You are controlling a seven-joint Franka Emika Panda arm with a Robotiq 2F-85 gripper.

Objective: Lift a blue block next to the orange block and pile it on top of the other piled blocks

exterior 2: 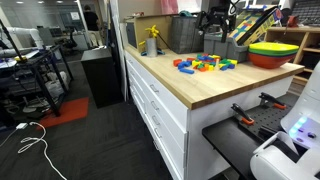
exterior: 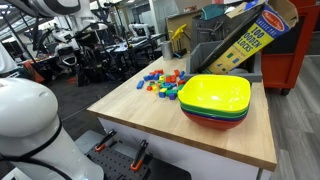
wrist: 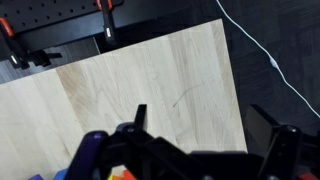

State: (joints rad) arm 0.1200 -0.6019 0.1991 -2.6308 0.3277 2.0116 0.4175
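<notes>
A loose heap of small toy blocks in red, blue, yellow, green and orange lies on the wooden table. It also shows in an exterior view. Several blue blocks lie at the heap's edge, and an orange block lies near its middle. My gripper hangs well above the heap. In the wrist view my gripper is open and empty over bare wood. Only a scrap of blocks shows at the bottom edge.
Stacked yellow, green and red bowls stand beside the blocks and also show in an exterior view. A tilted block box and a grey bin stand behind. A yellow object stands at the table's back. Clamps sit below the table edge.
</notes>
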